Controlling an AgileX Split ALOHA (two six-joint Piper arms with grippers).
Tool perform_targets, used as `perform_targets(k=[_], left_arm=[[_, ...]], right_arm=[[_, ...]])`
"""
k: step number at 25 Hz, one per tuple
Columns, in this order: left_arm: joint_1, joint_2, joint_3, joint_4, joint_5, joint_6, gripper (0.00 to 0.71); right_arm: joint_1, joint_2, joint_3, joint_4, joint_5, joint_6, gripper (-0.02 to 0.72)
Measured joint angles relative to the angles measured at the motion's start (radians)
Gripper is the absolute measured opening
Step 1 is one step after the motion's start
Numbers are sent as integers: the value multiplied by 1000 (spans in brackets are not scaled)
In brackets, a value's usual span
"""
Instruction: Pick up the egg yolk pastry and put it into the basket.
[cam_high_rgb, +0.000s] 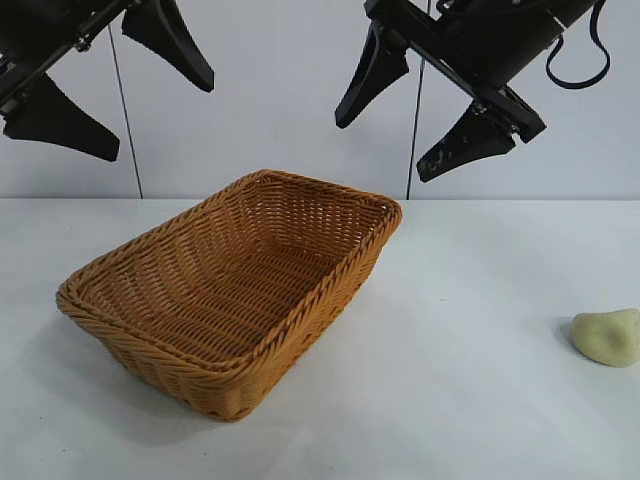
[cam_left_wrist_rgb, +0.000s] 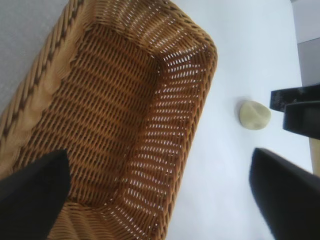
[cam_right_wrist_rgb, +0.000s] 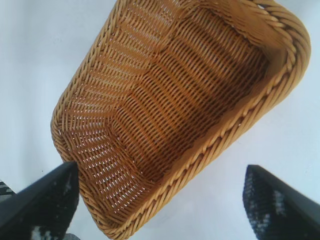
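Two grippers hang above one white table (cam_high_rgb: 470, 400). The left gripper (cam_high_rgb: 110, 90) has its jaws spread wide, holding nothing. One basket (cam_high_rgb: 240, 290) sits below, left of centre. The right gripper (cam_high_rgb: 405, 125) is likewise agape (nothing held). One pastry (cam_high_rgb: 607, 337) lies far right, well apart from the basket.

The exterior view faces the two arms from in front, slightly above table (cam_high_rgb: 470, 400) level, close enough that the basket (cam_high_rgb: 240, 300) fills the middle and only the arms' lower ends show at the top. Each wrist view looks steeply down from between its own gripper's fingers, high over the basket (cam_left_wrist_rgb: 115, 115) (cam_right_wrist_rgb: 175, 100). All three share the basket; the exterior and left wrist views also share the pastry (cam_high_rgb: 607, 337) (cam_left_wrist_rgb: 254, 114).
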Motion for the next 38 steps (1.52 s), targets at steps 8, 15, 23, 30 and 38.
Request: perform_targets(k=[8, 15, 23, 30, 38], left_arm=[[0, 0, 0, 0, 0, 0, 696], [0, 0, 0, 0, 0, 0, 696], [0, 0, 0, 0, 0, 0, 696], [10, -3, 0, -1, 1, 0, 696], [57, -149, 5, 114, 75, -107, 696]], right_arm=[[0, 0, 0, 0, -4, 0, 637], [0, 0, 0, -1, -5, 3, 637], [0, 0, 0, -1, -20, 3, 637], [0, 0, 0, -1, -20, 3, 637], [0, 0, 0, -1, -23, 3, 637]])
